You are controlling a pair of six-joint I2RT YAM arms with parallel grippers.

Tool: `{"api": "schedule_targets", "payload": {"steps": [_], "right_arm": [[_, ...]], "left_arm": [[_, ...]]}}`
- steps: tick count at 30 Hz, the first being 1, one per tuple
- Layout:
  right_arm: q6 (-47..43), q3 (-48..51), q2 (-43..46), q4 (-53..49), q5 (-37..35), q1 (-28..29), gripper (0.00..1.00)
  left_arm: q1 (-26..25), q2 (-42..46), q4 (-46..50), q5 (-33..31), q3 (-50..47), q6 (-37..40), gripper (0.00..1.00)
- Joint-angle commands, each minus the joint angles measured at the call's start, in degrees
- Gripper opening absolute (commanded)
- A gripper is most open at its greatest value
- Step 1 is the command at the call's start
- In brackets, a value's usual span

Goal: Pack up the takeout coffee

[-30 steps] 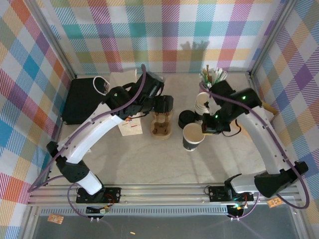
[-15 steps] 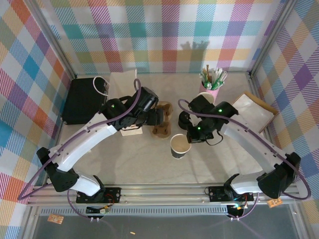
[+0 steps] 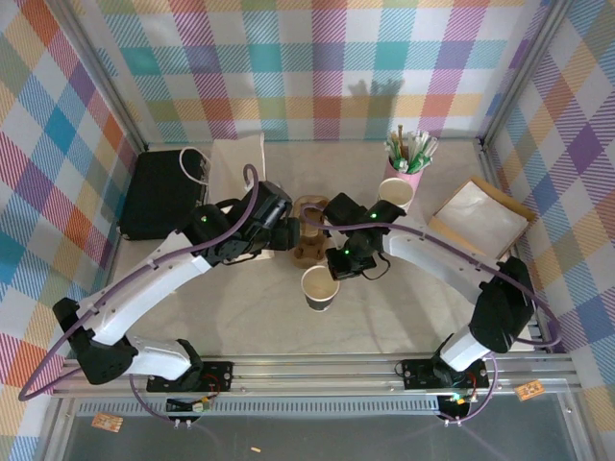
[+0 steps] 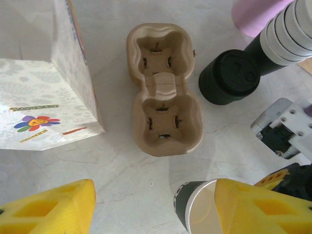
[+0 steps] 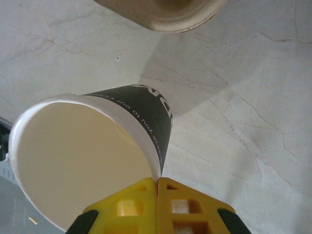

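We're looking at a robot test cell dressed up as a coffee counter. Plaid cloth walls [image 3: 317, 58] box in a pale marbled desk [image 3: 240, 317]. An aluminium rail [image 3: 317, 370] runs along the near edge, with the left arm [image 3: 154, 274] and right arm [image 3: 432, 259] mounted on it. The props are a pulp cup carrier [image 4: 163, 92], stacked white cups [image 4: 292, 29], black lids [image 4: 229, 75], a pink pot of stirrers [image 3: 408, 163] and a paper bag [image 3: 480, 216].

Overhead view, close wrist views, carrier [image 4: 163, 92] shared
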State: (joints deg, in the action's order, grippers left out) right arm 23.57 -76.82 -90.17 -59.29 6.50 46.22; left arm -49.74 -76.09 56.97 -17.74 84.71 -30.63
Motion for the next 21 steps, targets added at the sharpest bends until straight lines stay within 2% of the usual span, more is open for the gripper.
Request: {"api": "schedule_targets", "payload": {"steps": [1,7,13,14,16,18,21], "right_arm": [[0.3,-0.8,-1.5,1.4,0.1,0.7,0.0],[-0.5,-1.1,-4.2,1.0,-0.5,1.5,0.0],[-0.8,-1.2,-5.2,0.6,-1.0,2.2,0.11],[-0.7,-1.3,-5.3,0.4,-0.9,2.3,0.13],[-0.7,-1.8,-5.5,-0.3,-0.7,2.4,0.29],[-0.7,-2.4,-5.6,-1.3,-0.6,2.5,0.37],[-0.7,-3.7,-5.0,-2.7,-0.7,2.7,0.42]], "left_arm": [[-0.3,2.1,-0.5,-1.8,-2.0,0.0,0.66],[-0.3,4.4,-0.7,-1.7,-5.6,-1.1,0.66],[-0.3,6.0,-0.7,-2.1,-7.5,-1.6,0.66],[-0.3,6.2,-0.7,-2.2,-7.7,-1.6,0.66],[-0.3,6.6,-0.7,-2.3,-8.0,-1.7,0.66],[-0.3,6.9,-0.5,-2.5,-8.1,-1.8,0.66],[-0.3,7.4,-0.4,-2.8,-8.1,-1.8,0.66]]}}
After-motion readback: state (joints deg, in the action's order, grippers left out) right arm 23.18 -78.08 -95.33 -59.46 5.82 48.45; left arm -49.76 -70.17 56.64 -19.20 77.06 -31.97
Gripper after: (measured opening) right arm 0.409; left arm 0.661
